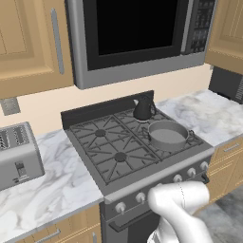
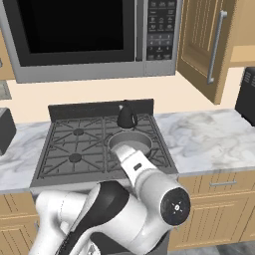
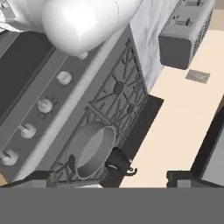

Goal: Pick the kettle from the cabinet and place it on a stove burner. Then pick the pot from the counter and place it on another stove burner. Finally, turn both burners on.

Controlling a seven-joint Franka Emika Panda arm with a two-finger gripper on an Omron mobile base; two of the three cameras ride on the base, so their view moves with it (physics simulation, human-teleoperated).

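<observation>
We see kettle (image 1: 143, 109) on rear burner, pot (image 1: 167, 135) on front burner just beside; gripper (image 3: 107, 177) jaws fully apart, holding nothing.

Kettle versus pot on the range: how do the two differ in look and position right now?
The kettle is glossy black, narrow and cone-shaped with an arched loop handle; the pot is grey, wide, shallow and open-topped. The kettle stands on the rear right burner by the backguard, the pot on the front right burner nearer the knobs. Both sit upright on the black grates, apart from the gripper.
</observation>
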